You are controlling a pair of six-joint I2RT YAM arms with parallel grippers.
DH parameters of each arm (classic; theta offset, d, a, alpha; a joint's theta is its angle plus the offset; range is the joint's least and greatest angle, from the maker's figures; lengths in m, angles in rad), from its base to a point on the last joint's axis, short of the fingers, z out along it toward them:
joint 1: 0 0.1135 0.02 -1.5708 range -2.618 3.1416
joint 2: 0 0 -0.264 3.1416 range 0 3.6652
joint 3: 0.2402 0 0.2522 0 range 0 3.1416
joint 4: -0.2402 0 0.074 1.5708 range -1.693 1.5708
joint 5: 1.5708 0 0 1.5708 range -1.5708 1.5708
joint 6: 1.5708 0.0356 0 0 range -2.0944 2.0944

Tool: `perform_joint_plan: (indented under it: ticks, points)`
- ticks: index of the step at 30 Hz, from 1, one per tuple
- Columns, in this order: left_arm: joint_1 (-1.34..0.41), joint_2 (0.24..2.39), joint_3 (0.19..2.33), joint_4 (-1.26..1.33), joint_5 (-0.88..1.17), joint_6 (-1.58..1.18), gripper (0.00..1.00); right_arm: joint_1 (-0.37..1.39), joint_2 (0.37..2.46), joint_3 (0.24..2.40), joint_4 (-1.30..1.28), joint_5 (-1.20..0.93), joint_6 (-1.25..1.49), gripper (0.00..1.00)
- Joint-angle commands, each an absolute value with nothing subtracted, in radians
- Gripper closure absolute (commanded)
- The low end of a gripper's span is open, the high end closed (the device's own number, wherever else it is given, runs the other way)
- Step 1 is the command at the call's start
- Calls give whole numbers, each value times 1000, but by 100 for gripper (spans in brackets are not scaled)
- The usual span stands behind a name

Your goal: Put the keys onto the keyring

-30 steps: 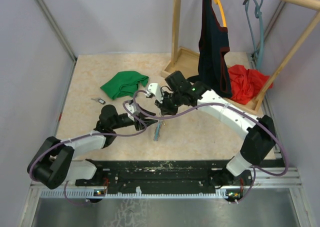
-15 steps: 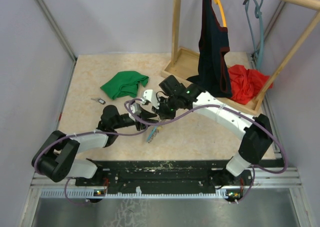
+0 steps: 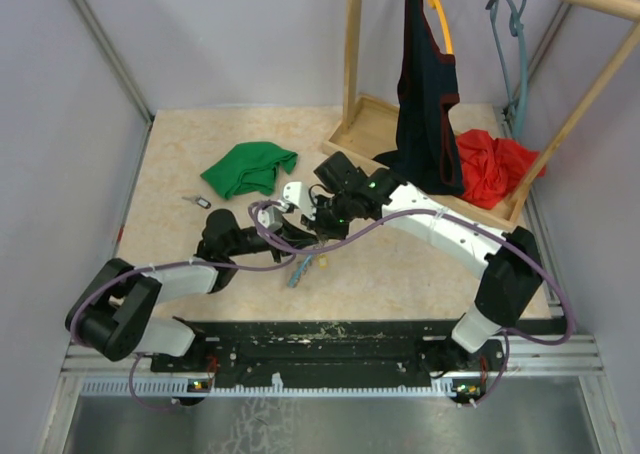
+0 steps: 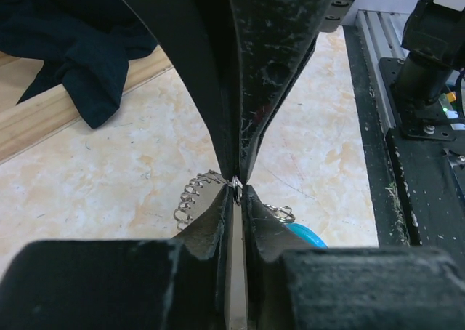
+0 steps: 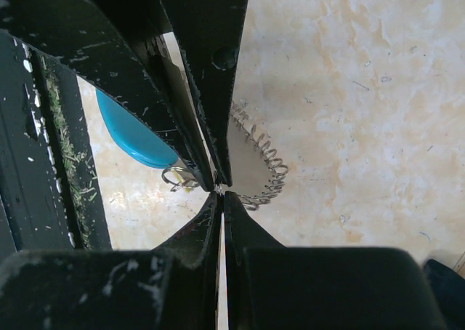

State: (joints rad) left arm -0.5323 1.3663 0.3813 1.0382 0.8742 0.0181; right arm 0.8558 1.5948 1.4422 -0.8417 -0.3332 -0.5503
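Note:
The keyring (image 3: 300,268) hangs just above the table between both grippers, a silvery coiled chain with a light blue band. My left gripper (image 3: 297,237) and right gripper (image 3: 318,226) meet tip to tip over it. In the left wrist view my left gripper (image 4: 236,187) is shut on a small metal ring of the keyring, with the chain (image 4: 190,197) and blue band (image 4: 311,236) below. In the right wrist view my right gripper (image 5: 221,195) is shut at the same spot, beside the chain (image 5: 266,171) and blue band (image 5: 135,132). One small key (image 3: 197,202) lies on the table at the left.
A green cloth (image 3: 249,167) lies behind the grippers. A wooden rack (image 3: 352,74) at the back right holds a dark garment (image 3: 425,94), with a red cloth (image 3: 492,164) on its base. The black rail (image 3: 330,344) runs along the near edge.
My right gripper has shifted a little to the left and nearer together with the keyring, which now dangles lower and further left.

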Motion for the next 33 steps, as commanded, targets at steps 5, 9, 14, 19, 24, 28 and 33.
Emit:
perform_joint_plan:
  ticks: [5,9,14,19,24,28,33]
  points:
    - [-534,1389,407,1061,899,21,100,868,1525,1440,-738,-357,-539,100]
    - [-533,1386,368,1139,850,-32,100,864,1433,1339,-599,-346,-495,95]
    - [-533,1402,309,1346,786,-174,100,776,1286,1145,-322,-475,-391,87]
    - [-533,1401,286,1432,754,-226,100,693,1159,930,-34,-600,-270,81]
    - [-532,1384,280,1464,739,-248,100,668,1129,793,171,-702,-193,80]
    - [-532,1388,276,1504,745,-274,100,660,1135,718,294,-742,-180,81]
    - [-533,1391,273,1526,747,-290,100,658,1163,683,378,-752,-175,83]
